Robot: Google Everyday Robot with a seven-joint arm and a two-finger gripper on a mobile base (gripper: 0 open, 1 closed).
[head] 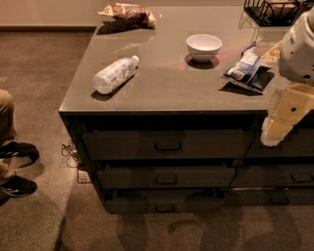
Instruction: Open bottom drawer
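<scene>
The bottom drawer (pixel 147 202) is the slim, dark, lowest front of the left three-drawer stack under the counter. Its small bar handle (pixel 165 208) sits at the centre. Two taller drawers (pixel 167 144) are stacked above it. All three fronts look shut. My gripper (pixel 273 136) hangs at the right edge of the view, pale and pointing down-left. It is in front of the top drawer of the right-hand stack (pixel 289 176), well above and to the right of the bottom drawer's handle. It holds nothing that I can see.
On the counter top (pixel 162 93) lie a plastic bottle (pixel 114 74), a white bowl (pixel 203 47), a blue snack bag (pixel 245 66), a brown bag (pixel 128 13) and a black wire basket (pixel 272 12). A person's shoes (pixel 17 166) stand at the left; cables (pixel 71 152) lie by the cabinet's left corner.
</scene>
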